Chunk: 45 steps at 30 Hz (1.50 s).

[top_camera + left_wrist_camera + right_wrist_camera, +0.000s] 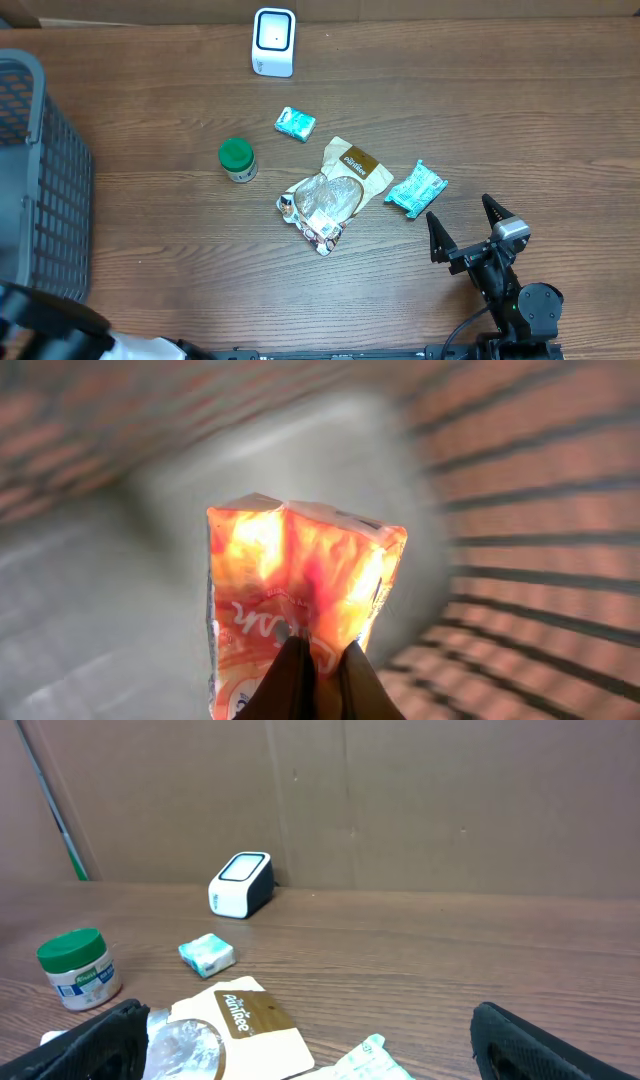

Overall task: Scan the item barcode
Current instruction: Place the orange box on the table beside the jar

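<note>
Grip comes first: the left claw [318,660] is pressed together on the lower edge of a glossy orange foil packet [300,580], seemingly inside the grey mesh basket [40,180]. It should lift clear of the mesh, then set the packet down on the counter. The right claw [462,215] hangs spread over the wooden counter [450,100].

— What colours do you see?
— You've an orange packet [300,590] with white lettering, a white scanner [273,42], a green-lidded jar [237,158], a teal wrapper [295,123] and a cream-and-brown pouch [335,190].
— Underneath?
— Your counter [150,260] is brown wood grain and the basket [40,180] is grey mesh.
</note>
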Available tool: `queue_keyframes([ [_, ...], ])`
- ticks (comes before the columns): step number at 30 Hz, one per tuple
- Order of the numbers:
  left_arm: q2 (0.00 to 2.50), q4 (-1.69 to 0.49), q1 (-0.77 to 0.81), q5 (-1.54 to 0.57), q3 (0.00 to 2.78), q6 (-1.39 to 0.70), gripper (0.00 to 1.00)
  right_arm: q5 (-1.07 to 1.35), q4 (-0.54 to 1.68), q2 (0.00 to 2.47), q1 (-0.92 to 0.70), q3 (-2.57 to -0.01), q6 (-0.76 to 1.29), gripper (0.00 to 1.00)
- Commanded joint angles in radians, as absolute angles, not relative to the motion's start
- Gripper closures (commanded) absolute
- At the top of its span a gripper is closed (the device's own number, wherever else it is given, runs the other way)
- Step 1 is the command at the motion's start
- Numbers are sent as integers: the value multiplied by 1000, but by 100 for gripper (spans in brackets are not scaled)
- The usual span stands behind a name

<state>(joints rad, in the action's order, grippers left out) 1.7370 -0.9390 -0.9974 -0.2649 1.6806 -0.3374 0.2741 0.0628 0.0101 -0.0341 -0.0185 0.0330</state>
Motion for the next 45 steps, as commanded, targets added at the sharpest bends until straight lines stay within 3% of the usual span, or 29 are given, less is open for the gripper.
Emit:
queue_keyframes([
  [1,1561,-914,-880,-484,1734,-367,96,275,56,3,-32,-8,38,0],
  [4,1495,-907,-738,-494,1734,-344,96,274,56,3,-32,-8,38,0],
  [10,1471,-968,-315,-404,1730,-86,96,274,56,3,-32,-8,38,0],
  [16,1599,-1112,62,-138,1716,108,96,275,56,3,-32,-8,38,0],
  [20,1745,-1161,191,-84,1716,132,96,274,56,3,-32,-8,38,0],
  [33,1954,-1208,283,-89,1717,116,94,274,57,3,-32,-8,38,0],
  [34,1954,-1208,282,-90,1717,116,89,274,57,3,-32,-8,38,0],
  [35,1954,-1208,282,-89,1717,116,68,274,56,3,-32,-8,38,0],
  [37,1954,-1207,282,-89,1717,116,56,274,56,3,-33,-8,38,0],
  [45,1946,-1206,281,-91,1760,62,48,274,56,3,-32,-8,38,0],
])
